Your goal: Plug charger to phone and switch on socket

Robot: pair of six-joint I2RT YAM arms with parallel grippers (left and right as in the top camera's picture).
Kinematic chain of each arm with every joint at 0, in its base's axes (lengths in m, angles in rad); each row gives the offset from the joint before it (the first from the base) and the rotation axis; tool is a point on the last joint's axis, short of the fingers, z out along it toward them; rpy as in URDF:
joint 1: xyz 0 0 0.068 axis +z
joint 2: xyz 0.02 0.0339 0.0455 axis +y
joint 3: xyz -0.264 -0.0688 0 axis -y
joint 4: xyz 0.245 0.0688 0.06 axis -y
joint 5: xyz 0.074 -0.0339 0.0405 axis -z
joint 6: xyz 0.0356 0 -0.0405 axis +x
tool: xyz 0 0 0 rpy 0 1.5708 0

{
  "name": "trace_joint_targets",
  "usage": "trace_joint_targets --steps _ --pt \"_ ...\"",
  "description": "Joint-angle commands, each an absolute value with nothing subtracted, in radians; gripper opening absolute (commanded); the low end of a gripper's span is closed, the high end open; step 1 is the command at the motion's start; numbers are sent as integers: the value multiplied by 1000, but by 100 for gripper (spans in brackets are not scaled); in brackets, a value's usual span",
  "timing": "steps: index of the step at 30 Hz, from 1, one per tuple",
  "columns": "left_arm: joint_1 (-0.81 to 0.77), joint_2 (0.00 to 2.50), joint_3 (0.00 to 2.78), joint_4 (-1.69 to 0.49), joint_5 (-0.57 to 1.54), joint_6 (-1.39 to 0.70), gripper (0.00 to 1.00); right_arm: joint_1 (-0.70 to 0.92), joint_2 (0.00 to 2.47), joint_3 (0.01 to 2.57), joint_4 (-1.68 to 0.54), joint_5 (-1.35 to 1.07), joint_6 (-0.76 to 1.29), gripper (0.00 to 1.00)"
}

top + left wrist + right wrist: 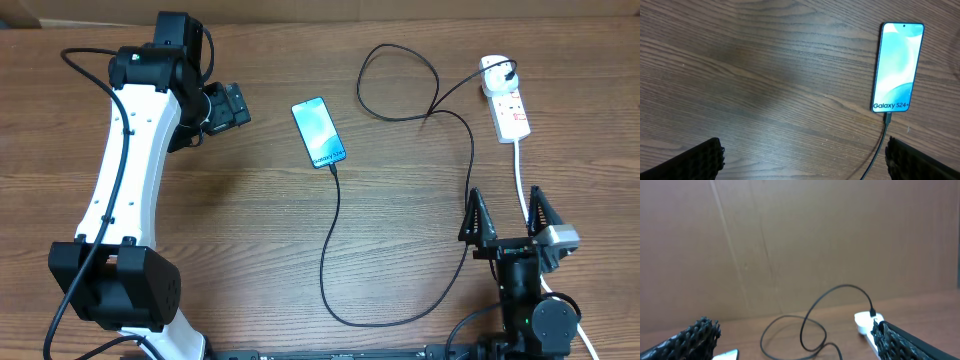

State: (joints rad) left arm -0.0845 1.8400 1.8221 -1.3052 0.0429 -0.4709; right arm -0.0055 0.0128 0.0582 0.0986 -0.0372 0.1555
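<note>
The phone lies face up at mid-table, its screen lit with "Galaxy S24+". The charger's black cable has its tip seated in the phone's bottom edge. It loops across the table to the white adapter plugged into the socket, a white strip at the back right. My left gripper hovers open to the left of the phone, holding nothing. My right gripper stands open near the front right, short of the socket and empty.
A thick white cord runs from the socket toward the right arm's base. A brown cardboard wall closes off the far side of the wooden table. The cable's loops lie between phone and socket.
</note>
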Motion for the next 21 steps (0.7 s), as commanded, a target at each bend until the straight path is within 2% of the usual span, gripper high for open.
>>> trace_joint_targets --steps 1,8,16,21 --pt "-86 1835 1830 -1304 33 -464 100 0 2 28 128 -32 148 100" --pt "-86 1835 1830 -1304 33 -464 100 0 2 7 159 -27 147 100" --pt "-86 1835 1830 -1304 33 -464 100 0 2 7 -87 -28 150 100" --pt "-86 1835 1830 -1304 33 -464 100 0 2 7 -85 -32 161 100"
